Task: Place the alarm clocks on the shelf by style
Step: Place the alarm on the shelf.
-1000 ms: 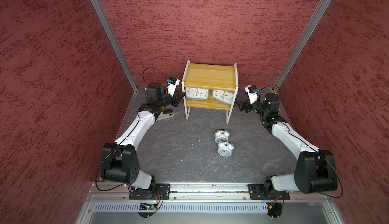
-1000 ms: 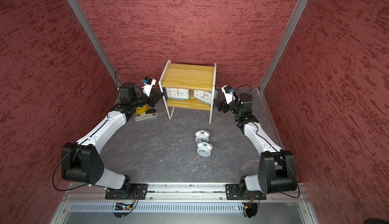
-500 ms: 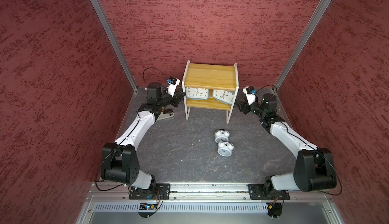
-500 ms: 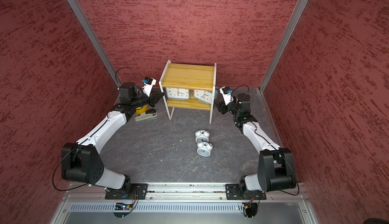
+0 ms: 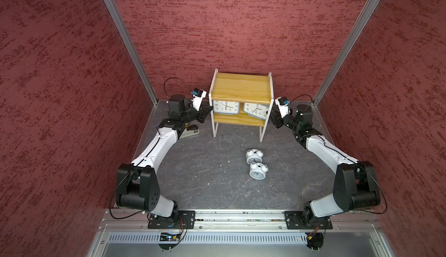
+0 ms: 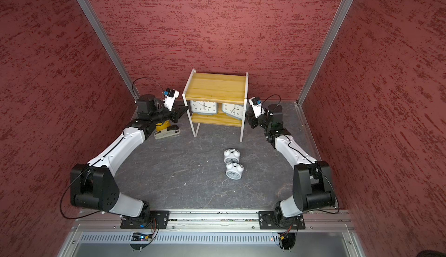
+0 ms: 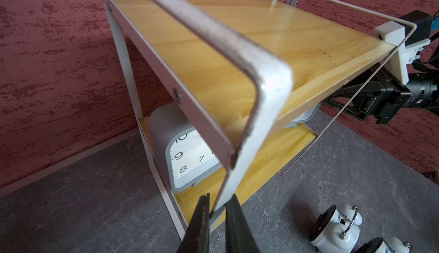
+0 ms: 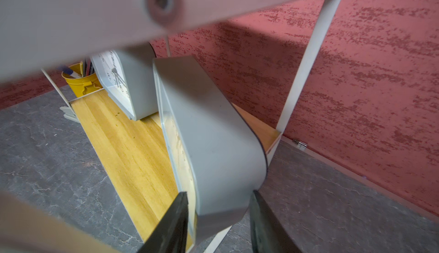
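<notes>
The shelf (image 5: 241, 85) (image 6: 217, 86) stands at the back of the table. Two grey alarm clocks sit on its lower board: one upright (image 5: 226, 106) (image 7: 187, 159), one tilted (image 5: 256, 110) (image 8: 209, 144). My left gripper (image 5: 209, 109) (image 7: 217, 206) is shut on the shelf's white front-left frame strip. My right gripper (image 5: 271, 117) (image 8: 218, 193) reaches in from the shelf's right end, its fingertips against the front and back of the tilted grey clock. Two white twin-bell alarm clocks (image 5: 254, 156) (image 5: 257, 170) lie on the table in front of the shelf, touching each other.
A yellow pen cup (image 6: 161, 124) (image 8: 79, 80) and a stapler (image 6: 167, 132) sit left of the shelf under my left arm. Red walls close in the back and both sides. The shelf's top board is bare.
My right gripper has moved in toward the shelf's right end and narrowed its jaws onto the tilted grey clock. The left arm and all the clocks have stayed put.
</notes>
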Controlling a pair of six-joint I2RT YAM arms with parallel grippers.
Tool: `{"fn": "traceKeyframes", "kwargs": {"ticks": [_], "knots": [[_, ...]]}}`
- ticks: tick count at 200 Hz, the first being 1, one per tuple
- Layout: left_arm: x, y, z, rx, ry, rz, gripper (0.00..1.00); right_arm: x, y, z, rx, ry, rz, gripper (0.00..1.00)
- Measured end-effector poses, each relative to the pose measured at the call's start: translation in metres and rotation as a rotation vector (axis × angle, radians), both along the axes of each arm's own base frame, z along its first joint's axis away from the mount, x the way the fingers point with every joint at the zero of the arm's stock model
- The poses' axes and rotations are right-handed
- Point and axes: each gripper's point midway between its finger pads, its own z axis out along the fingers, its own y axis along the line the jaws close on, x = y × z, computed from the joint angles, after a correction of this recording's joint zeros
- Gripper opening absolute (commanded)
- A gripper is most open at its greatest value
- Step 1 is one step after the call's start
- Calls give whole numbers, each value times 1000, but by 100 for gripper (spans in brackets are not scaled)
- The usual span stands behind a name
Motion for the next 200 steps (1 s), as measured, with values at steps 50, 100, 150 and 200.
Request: {"fn": "traceKeyframes", "kwargs": {"ticks": [50,100,150,200], "knots": [[0,0,0,0,0,-1,13,8,0,-2,-5,4,-10,31],[0,0,0,0,3,-2,13,18,4,-4,-21,5,9,28],[0,0,0,0,6,-3,13,21,6,-3,-24,8,24,28],[-2,-4,0,-5,14,-27,13,21,7,-1,-14,9,37,28]]}}
